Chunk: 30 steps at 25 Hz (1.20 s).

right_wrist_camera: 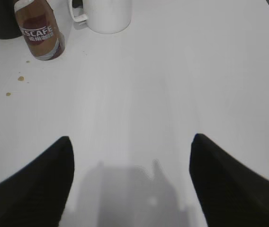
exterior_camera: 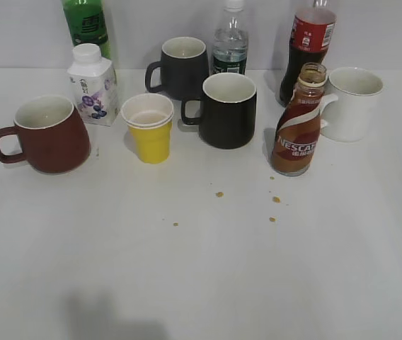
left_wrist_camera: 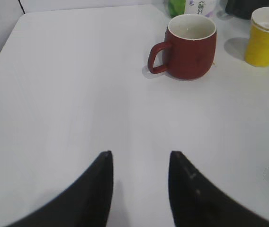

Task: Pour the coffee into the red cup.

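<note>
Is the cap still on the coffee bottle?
No, the coffee bottle stands uncapped, its open neck showing beside the white mug.

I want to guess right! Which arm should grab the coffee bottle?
Probably the right one. The Nescafe coffee bottle stands on the right side of the table, and the open right tool already faces it. The left tool faces the red cup.

On the table (exterior_camera: 201,283): cup (exterior_camera: 44,134) at far left; carton (exterior_camera: 93,85) behind it; paper cup (exterior_camera: 148,127) right of the carton; two mugs (exterior_camera: 228,110) at centre; coffee (exterior_camera: 299,124) at right, just before a mug (exterior_camera: 352,103); three bottles (exterior_camera: 231,35) along the back.
</note>
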Each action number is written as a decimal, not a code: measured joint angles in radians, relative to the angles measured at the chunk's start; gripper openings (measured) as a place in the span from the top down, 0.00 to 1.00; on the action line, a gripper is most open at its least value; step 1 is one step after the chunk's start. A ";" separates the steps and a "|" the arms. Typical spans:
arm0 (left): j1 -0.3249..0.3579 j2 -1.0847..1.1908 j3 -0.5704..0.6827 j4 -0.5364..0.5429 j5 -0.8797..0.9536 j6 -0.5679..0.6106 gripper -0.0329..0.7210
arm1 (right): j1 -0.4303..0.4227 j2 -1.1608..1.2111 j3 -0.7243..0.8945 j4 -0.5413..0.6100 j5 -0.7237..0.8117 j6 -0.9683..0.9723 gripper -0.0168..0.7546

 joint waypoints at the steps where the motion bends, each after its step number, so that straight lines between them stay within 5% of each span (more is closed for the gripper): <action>1: 0.000 0.000 0.000 0.000 0.000 0.000 0.55 | 0.000 0.000 0.000 0.000 0.000 0.000 0.24; 30: 0.000 0.000 0.000 0.000 0.000 0.000 0.55 | 0.000 0.000 0.000 0.000 0.000 0.000 0.24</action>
